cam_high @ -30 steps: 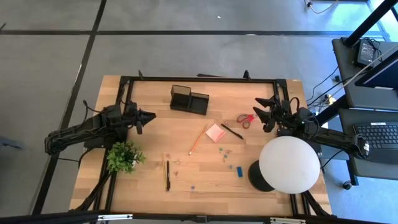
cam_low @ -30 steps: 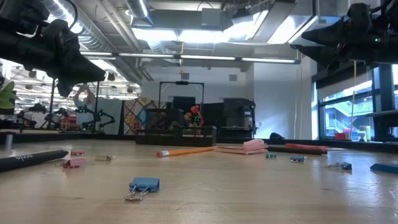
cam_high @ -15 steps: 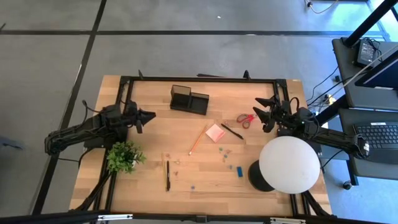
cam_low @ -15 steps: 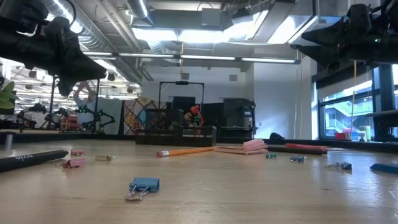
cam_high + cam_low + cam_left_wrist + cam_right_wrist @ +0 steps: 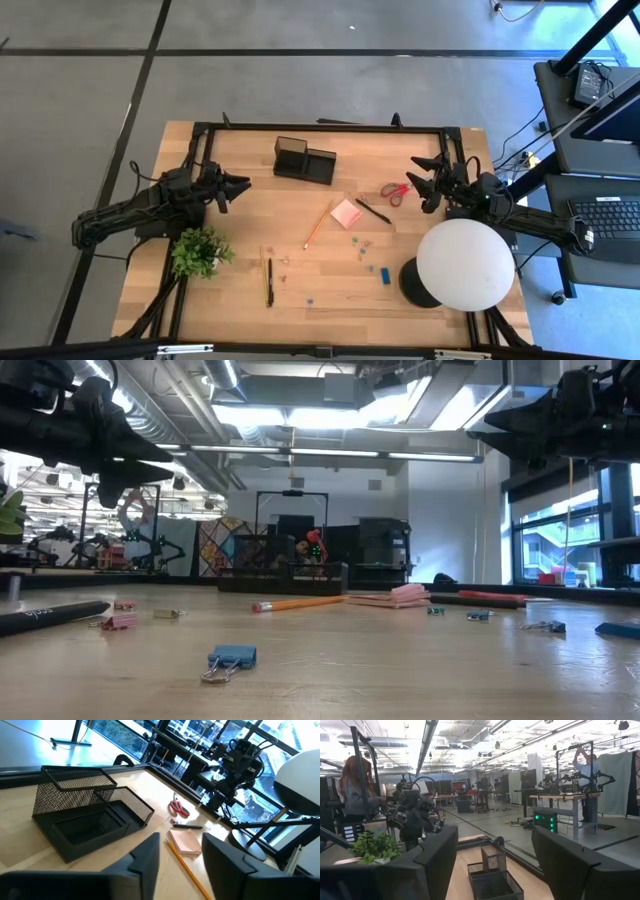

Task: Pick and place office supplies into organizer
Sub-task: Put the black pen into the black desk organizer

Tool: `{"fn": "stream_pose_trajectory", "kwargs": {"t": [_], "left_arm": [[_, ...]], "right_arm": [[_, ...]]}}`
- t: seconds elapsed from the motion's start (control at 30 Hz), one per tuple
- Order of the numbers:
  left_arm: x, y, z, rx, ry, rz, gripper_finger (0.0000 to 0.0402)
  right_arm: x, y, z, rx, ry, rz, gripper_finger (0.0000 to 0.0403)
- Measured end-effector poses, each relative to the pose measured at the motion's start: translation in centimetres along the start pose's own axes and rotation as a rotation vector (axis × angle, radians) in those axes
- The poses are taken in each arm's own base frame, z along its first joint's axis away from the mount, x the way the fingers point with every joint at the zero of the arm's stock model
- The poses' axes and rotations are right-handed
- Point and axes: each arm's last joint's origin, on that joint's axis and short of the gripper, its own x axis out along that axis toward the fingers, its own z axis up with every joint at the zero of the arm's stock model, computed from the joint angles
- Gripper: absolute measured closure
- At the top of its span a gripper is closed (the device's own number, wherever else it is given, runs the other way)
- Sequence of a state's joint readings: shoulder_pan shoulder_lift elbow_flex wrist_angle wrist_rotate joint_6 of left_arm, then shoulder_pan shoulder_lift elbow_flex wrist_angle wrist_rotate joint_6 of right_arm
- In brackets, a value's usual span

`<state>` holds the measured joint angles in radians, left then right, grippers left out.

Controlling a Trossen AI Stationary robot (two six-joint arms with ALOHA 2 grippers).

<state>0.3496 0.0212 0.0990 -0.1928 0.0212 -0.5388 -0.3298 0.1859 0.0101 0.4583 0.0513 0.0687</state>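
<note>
My left gripper (image 5: 240, 181) hangs above the table's left edge, clear of the wood, nothing in it. What has changed: a second ago its fingers sat close together; now, in my left wrist view, the two dark fingers (image 5: 145, 857) stand parted with a clear gap. The arm itself has barely shifted. I read this as readying for a first pick, not a release.

My right gripper (image 5: 422, 177) waits near the table's right edge, just beside the red-handled scissors (image 5: 394, 192). Fingers spread wide and empty, same as before.

Organizer (image 5: 305, 160): near the far edge, about mid-table. Black mesh, tall square cup joined to a low tray. Both compartments look empty in my left wrist view.

Supplies all loose on the wood, none placed yet:
- pink sticky-note pad (image 5: 346, 212), mid-table
- orange pencil (image 5: 319, 224) just beside it, on the side towards my left arm
- black pen (image 5: 374, 211) between pad and scissors
- second black pen (image 5: 269, 281) towards the near edge
- small blue block (image 5: 384, 274) near the lamp base
- blue binder clip (image 5: 230, 659) closest in the low view, other small clips scattered around

Judgement: task at its start. Pencil and pad lie ahead of my opened left fingers; likely first targets.
</note>
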Motion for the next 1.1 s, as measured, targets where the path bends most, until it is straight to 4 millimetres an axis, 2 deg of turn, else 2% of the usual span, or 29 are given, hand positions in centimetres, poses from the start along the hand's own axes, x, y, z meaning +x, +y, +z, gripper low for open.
{"fn": "stream_pose_trajectory", "kwargs": {"t": [0.2,0.4,0.53,0.73,0.87,1.1], "left_arm": [[0.0,0.1,-0.2,0.028,0.021,0.014,0.018],[0.0,0.1,-0.1,-0.038,0.01,0.011,0.0163],[-0.8,-1.4,2.2,-0.028,-0.034,-0.04,0.0166],[-1.5,-3.3,5.5,0.024,0.136,0.067,0.0166],[-0.1,-4.5,7.4,0.042,0.27,0.122,0.0165],[4.2,-7.9,9.4,0.012,0.622,0.156,0.0167]], "right_arm": [[0.0,0.0,0.0,-0.003,0.001,0.0,0.0146],[0.0,0.0,-0.2,-0.003,0.018,-0.001,0.0146],[0.0,0.0,-0.2,-0.004,0.022,-0.002,0.0146],[0.0,0.0,-0.2,-0.028,0.023,-0.002,0.0146],[0.0,0.0,-0.2,-0.027,0.022,-0.002,0.0146],[0.0,0.0,-0.2,-0.056,0.023,-0.001,0.0146]]}}
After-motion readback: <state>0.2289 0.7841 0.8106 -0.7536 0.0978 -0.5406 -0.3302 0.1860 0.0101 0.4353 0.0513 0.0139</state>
